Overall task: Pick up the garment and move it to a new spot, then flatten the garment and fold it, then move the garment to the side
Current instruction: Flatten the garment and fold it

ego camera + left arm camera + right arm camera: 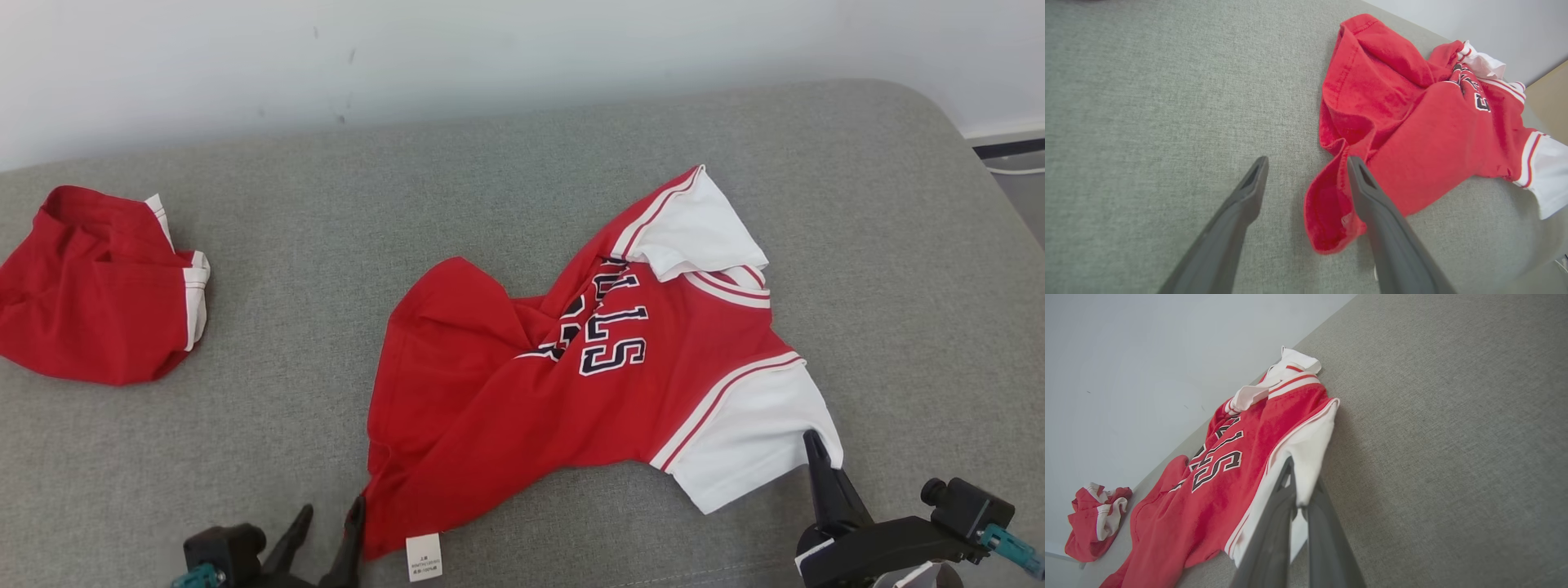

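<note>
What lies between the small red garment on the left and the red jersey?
Nothing: the head view shows a bare stretch of grey cushion between the small red garment and the jersey.

A: How was the light?
B: Bright, soft and even. The jersey (571, 384) threw only a faint shadow on the grey cushion (245, 457), just under its near hem.
A: And sharpness?
B: The head view was crisp. In the left wrist view the corner beyond the jersey's white sleeve (1549, 179) smeared and bent; in the right wrist view that sleeve looked nearly washed out
</note>
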Controlling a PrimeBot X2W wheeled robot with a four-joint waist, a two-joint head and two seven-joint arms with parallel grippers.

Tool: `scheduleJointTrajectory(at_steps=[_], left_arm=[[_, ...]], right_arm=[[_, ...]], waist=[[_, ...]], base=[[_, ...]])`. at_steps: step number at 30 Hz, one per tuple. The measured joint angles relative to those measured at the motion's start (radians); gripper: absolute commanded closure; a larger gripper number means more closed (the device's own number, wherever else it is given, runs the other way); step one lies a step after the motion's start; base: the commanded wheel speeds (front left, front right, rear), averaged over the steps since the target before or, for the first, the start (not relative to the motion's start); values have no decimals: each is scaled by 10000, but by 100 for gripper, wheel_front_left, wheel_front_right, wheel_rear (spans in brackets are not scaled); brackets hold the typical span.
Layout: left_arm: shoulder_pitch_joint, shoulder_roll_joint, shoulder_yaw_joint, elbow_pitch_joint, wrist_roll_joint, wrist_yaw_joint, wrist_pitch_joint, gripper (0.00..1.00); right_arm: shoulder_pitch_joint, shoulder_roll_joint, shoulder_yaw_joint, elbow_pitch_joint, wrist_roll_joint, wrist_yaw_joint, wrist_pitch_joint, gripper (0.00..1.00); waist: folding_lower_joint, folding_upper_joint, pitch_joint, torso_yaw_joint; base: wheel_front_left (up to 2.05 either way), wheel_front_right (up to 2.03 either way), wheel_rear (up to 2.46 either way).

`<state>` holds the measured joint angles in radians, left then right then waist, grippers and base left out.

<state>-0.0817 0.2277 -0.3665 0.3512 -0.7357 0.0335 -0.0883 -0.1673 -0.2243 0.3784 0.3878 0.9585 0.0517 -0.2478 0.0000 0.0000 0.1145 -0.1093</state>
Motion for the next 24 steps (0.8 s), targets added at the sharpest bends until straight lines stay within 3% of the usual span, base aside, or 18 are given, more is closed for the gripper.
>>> scheduleJointTrajectory(at_steps=[15, 16, 17, 18, 19, 22, 24], left_arm=[[523, 228, -855, -635, 646, -261, 50, 0], [523, 222, -890, -640, 654, -261, 77, 9], [523, 219, -915, -656, 658, -263, 77, 36], [523, 219, -936, -671, 667, -263, 77, 50], [522, 219, -955, -690, 688, -263, 77, 54], [519, 217, -1026, -725, 704, -263, 167, 78], [520, 219, -1055, -717, 706, -263, 261, 80]], right_arm=[[309, -150, -115, -704, -201, -245, -2, 100], [351, -151, -115, -742, -211, -251, -2, 100], [377, -153, -115, -779, -230, -253, -2, 100], [384, -155, -115, -819, -251, -255, -2, 100], [384, -155, -117, -865, -251, -267, -2, 100], [385, -159, -128, -947, -251, -345, -2, 100], [388, -159, -138, -989, -251, -353, -2, 100]], waist=[[0, 0, 40, 68], [0, 1, 46, 72], [0, 0, 52, 75], [0, 0, 59, 78], [0, 0, 68, 80], [0, 0, 99, 87], [0, 0, 121, 92]], base=[[0, 0, 0], [0, 0, 0], [0, 0, 0], [0, 0, 0], [0, 0, 0], [0, 0, 0], [0, 0, 0]])
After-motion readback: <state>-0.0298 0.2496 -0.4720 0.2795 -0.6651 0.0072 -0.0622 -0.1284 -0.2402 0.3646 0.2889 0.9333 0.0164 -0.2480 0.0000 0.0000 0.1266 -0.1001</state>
